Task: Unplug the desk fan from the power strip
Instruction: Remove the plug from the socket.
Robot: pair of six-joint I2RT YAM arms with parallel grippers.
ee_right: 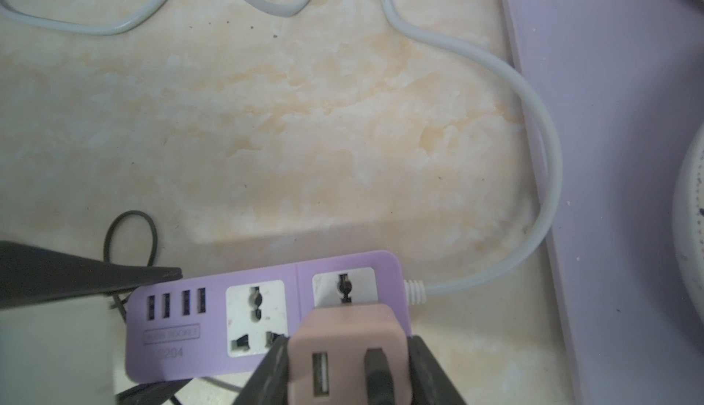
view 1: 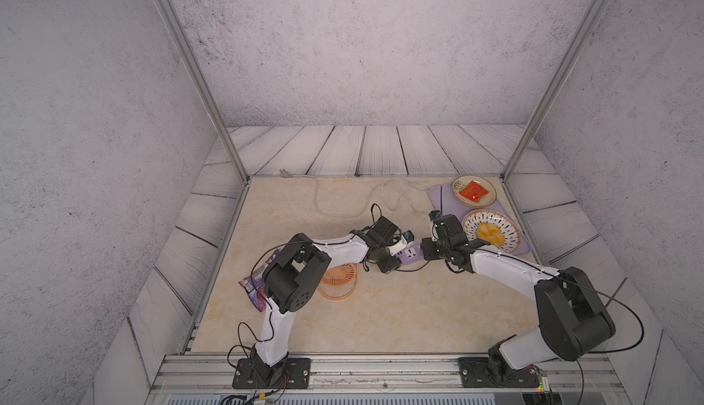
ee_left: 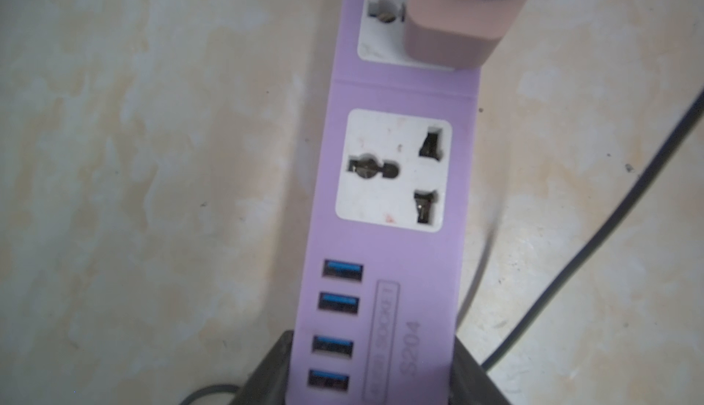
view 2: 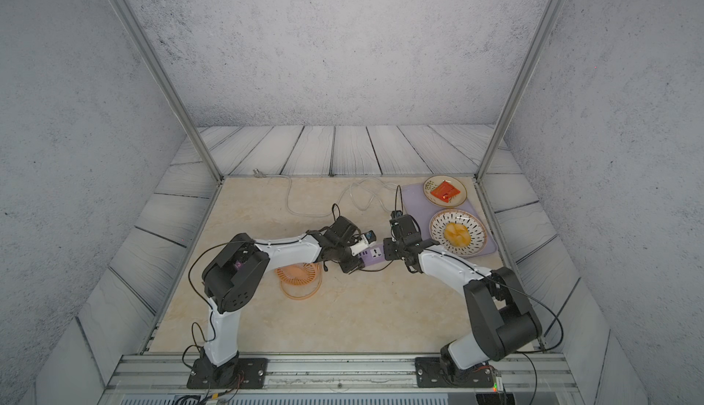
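Observation:
The lavender power strip (view 1: 409, 256) (view 2: 375, 253) lies on the beige tabletop between my two arms. My left gripper (ee_left: 369, 372) is shut on its USB end, one finger on each long side. A pinkish plug cube (ee_right: 346, 342) (ee_left: 449, 30) stands on the socket nearest the strip's cord, and my right gripper (ee_right: 348, 365) is shut on its two sides. Whether the pins are fully seated I cannot tell. A thin black cable (ee_left: 594, 262) leaves the plug. The orange desk fan (view 1: 339, 277) (view 2: 299, 275) lies by the left arm, partly hidden by it.
The strip's whitish cord (ee_right: 548, 155) loops toward the back of the table. A pale-purple tray (view 1: 442, 197) at the back right carries a plate with a red packet (view 1: 474, 190) and a patterned plate of yellow food (view 1: 491, 231). A purple snack packet (view 1: 253, 287) lies at the left edge.

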